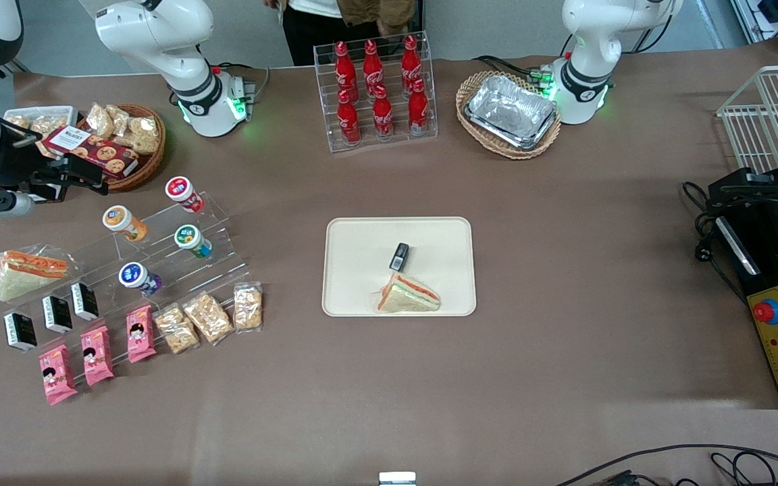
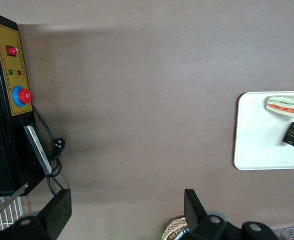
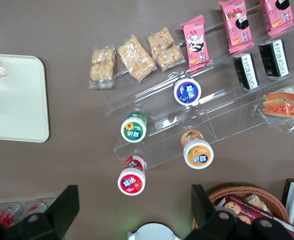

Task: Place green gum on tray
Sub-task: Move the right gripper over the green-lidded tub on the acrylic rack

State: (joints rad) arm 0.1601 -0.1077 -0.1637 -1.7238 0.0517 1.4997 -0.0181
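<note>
Now | end effector (image 3: 132,212) – spread open, empty, above green gum (image 3: 133,129) | tray (image 1: 355,233) – well apart

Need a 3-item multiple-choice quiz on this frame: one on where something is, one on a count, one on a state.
1. Where is the green gum?
A. on the tray
B. on the clear stepped stand
C. in the wicker basket

2. How many gum bottles are on the stand?
A. two
B. four
C. six

3. What is the gripper doing?
A. open, holding nothing
B. shut on the green gum
C. shut on the sandwich

Answers:
1 B: it sits on the stand's middle step, far from the tray.
2 B: red, orange, green and blue lids.
3 A: its fingers stand wide apart above the stand, nothing between them.
</note>
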